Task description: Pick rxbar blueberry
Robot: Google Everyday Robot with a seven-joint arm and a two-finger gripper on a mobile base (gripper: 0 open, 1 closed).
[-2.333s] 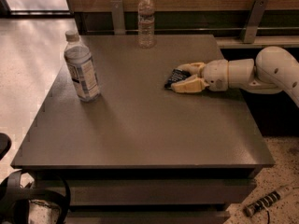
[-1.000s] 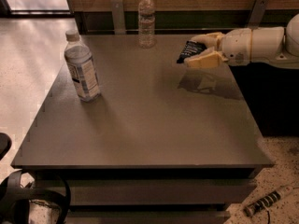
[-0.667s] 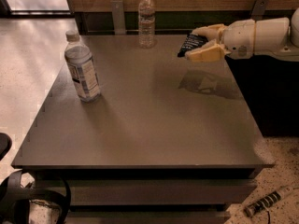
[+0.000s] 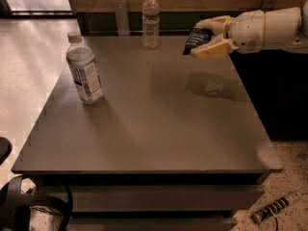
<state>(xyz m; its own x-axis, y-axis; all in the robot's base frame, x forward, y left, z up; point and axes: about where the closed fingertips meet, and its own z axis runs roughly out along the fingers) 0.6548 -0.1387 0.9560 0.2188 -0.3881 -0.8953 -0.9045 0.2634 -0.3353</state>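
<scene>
The rxbar blueberry (image 4: 195,39) is a small flat bar in a dark wrapper with pale text. It is held tilted between the yellow fingers (image 4: 213,49) of my gripper (image 4: 206,37), well above the grey table (image 4: 159,124) near its far right side. The gripper is shut on the bar, and the white arm (image 4: 269,29) reaches in from the right edge. The bar and gripper cast a shadow on the table below them.
A clear water bottle with a white label (image 4: 84,70) stands at the table's left side. A second clear bottle (image 4: 151,21) stands at the far edge. A dark gap lies right of the table. Cables and gear lie on the floor at the front corners.
The gripper took the bar off the table's right side and has lifted it upward. The bottles have not moved.
</scene>
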